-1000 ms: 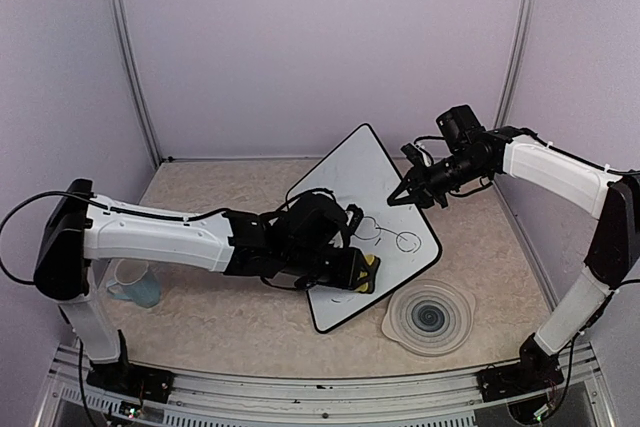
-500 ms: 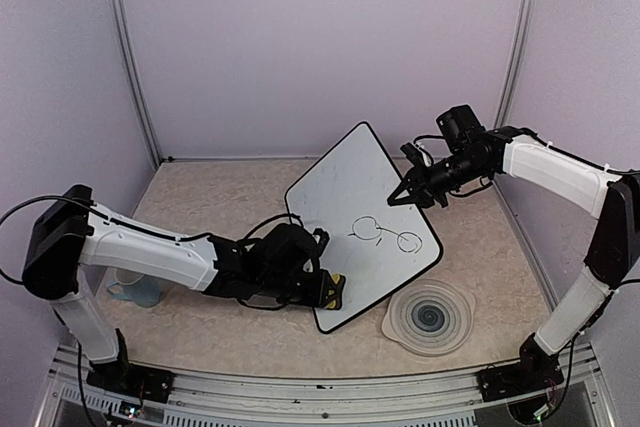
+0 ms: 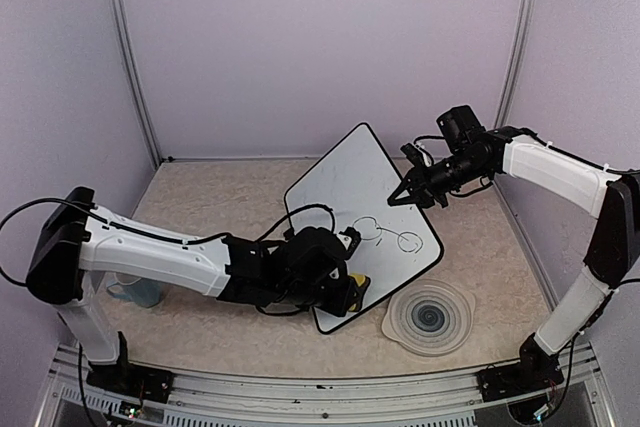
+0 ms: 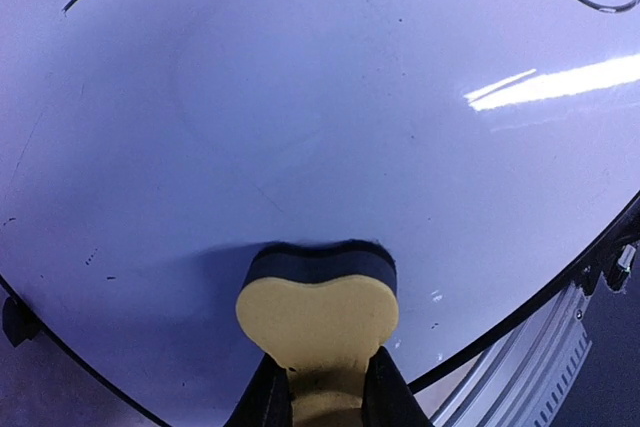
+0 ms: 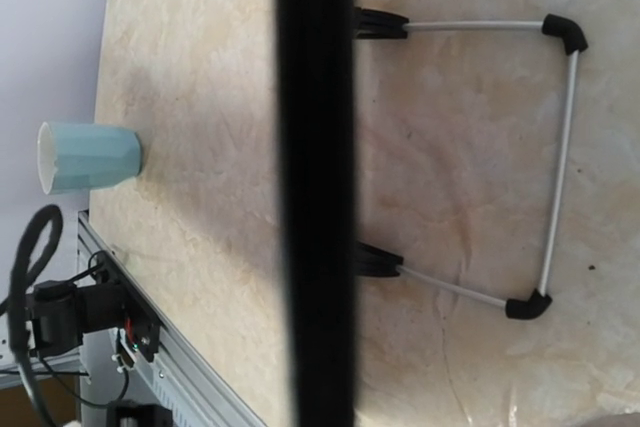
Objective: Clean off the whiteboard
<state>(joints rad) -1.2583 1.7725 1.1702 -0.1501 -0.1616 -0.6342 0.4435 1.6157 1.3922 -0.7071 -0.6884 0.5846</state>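
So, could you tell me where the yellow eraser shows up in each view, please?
Top external: eraser at the whiteboard, near corner.
Left wrist: bottom centre, held by the left claw, against the whiteboard.
Right wrist: not in it.
Shared landmark: the whiteboard's black frame.

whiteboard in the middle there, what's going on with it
The left gripper holds a yellow eraser, its dark pad pressed against the whiteboard near the board's lower corner. The right gripper sits on the board's right edge and appears to be clamped there, steadying it. The black marker loops higher up the board are not yet wiped, so the erasing is unfinished.
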